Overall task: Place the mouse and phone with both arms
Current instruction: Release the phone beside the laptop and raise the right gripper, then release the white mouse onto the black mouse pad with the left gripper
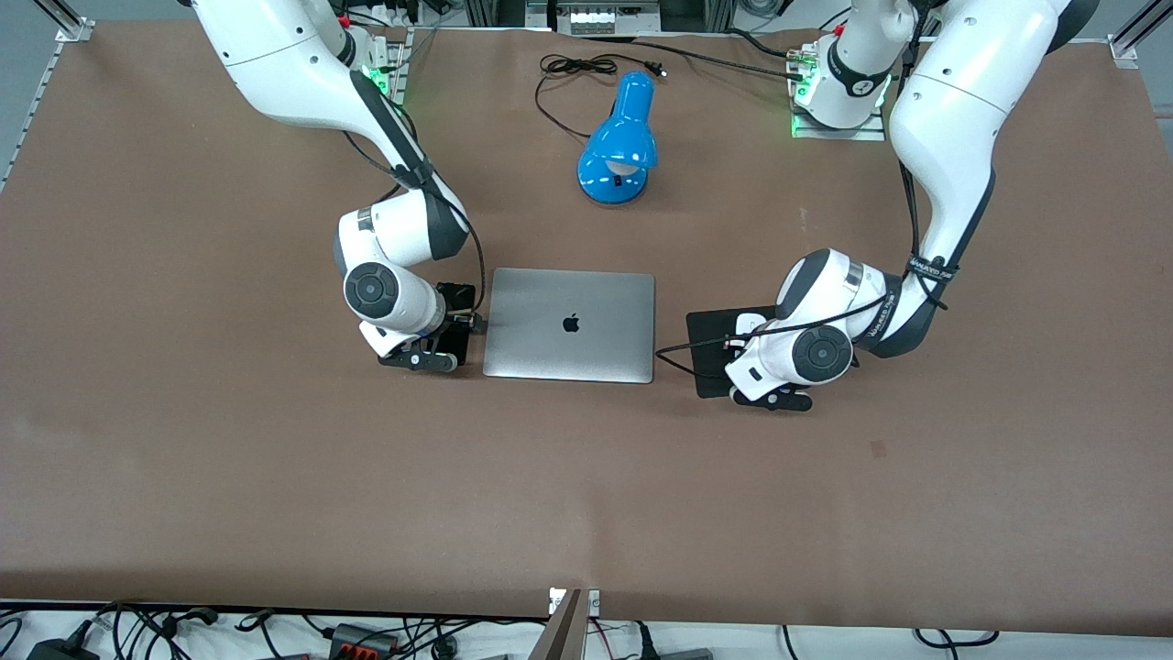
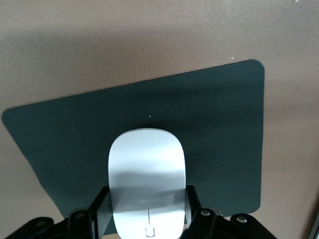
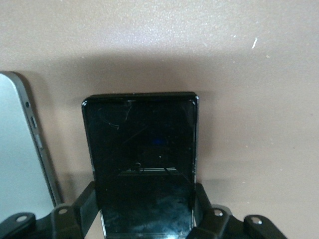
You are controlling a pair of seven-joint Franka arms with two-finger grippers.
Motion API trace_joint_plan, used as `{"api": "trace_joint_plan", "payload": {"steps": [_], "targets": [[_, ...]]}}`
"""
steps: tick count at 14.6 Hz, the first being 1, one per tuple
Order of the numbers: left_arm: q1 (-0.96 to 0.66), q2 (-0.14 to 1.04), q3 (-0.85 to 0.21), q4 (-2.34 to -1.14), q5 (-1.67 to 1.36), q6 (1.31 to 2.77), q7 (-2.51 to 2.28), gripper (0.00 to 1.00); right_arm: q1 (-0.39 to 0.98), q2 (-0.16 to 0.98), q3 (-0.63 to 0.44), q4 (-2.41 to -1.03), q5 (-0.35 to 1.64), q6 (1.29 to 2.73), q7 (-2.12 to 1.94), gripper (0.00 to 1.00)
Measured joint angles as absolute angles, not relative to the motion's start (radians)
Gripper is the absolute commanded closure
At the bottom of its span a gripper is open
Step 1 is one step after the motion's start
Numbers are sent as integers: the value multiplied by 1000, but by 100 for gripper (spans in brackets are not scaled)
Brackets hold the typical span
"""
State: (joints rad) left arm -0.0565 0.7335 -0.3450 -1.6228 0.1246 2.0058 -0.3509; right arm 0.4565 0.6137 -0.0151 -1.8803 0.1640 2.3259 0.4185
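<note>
A brown table [image 1: 183,458] carries a closed silver laptop [image 1: 569,324] between 2 bent arms. The left gripper [image 2: 148,211] clamps the mouse [image 2: 146,179] over the black pad [image 2: 219,134]. The right gripper [image 3: 144,211] clamps the phone [image 3: 142,159] beside the laptop.

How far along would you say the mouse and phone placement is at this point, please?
Nothing looks released yet. The left gripper is shut on the mouse, low over the black pad. The right gripper is shut on the phone, down beside the laptop. What is left: opening both grippers and withdrawing.
</note>
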Motion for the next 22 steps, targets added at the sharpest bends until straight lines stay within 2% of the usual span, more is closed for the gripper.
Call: {"api": "trace_joint_plan", "payload": {"steps": [1,3,4,6,7,8,10,12,15,17,18,22], "targets": [[-57,734,-345,-1623,125,2006,-351,64,456,614,-15,-1880,164,2326,418,69],[-57,734,-345,-1625,125,2007,-351,64,456,614,-15,-1880,164,2326,418,0],[-57,734,-345,-1625,125,2009,-351,62,456,614,-15,-1880,164,2326,418,0],[-57,737,-345,-1626,125,2010,-351,52,456,610,-19,-1876,164,2329,417,0],[-57,739,-345,-1626,125,2011,-352,40,455,602,-22,-1869,164,2329,415,0],[-56,740,-345,-1626,125,2012,-357,37,451,588,-25,-1860,164,2325,415,0],[-57,741,-345,-1626,125,2013,-385,37,428,536,-29,-1838,164,2288,412,0],[-57,741,-345,-1626,125,2014,-396,37,391,473,-31,-1795,164,2191,406,0],[-56,741,-345,-1626,125,2014,-402,34,321,411,-36,-1645,163,1961,400,0],[-56,741,-345,-1626,125,2014,-403,8,268,398,-39,-1535,148,1832,359,0],[-56,741,-345,-1626,125,2014,-404,0,246,398,-40,-1488,120,1781,327,0],[-55,738,-344,-1621,125,2003,-406,0,178,399,-43,-1355,35,1661,182,0]]}}
